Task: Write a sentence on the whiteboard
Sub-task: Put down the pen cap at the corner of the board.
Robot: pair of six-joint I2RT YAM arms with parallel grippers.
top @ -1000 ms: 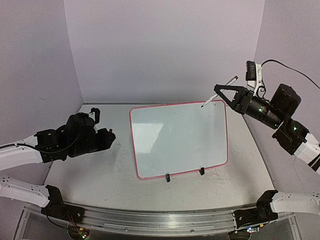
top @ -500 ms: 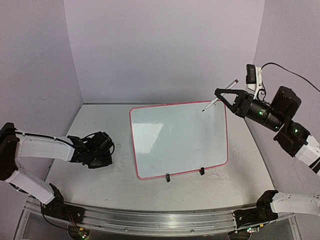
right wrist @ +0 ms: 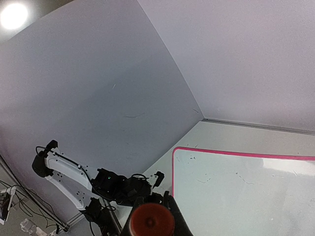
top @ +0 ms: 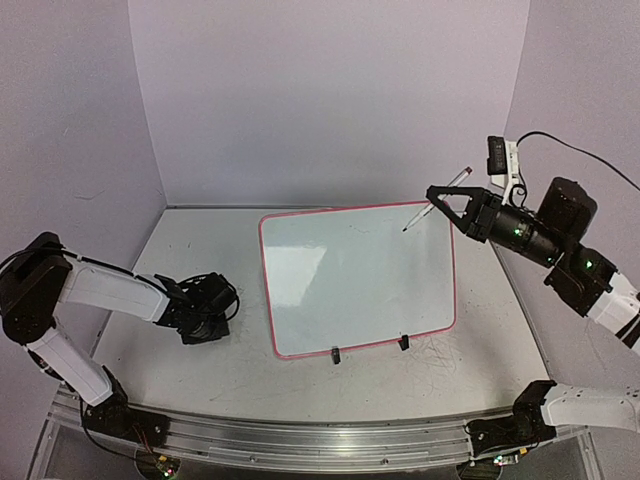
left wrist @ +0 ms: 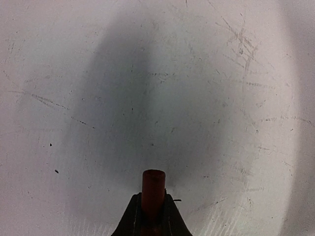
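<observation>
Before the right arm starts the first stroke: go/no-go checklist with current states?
1. Marker gripped in right pincer: ok, jaws closed on it.
2. Tip over the whiteboard, inside the rim: ok, near its far right corner.
3. Tip touching the surface: no, still well above it.
4. Writing area free: ok, no line of words shows, only faint specks.
5. Left pincer off the whiteboard: ok, low over the table to its left, shut on a red tube.
6. Whiteboard fixed in place: cannot tell; two black clips sit at its near rim.
</observation>
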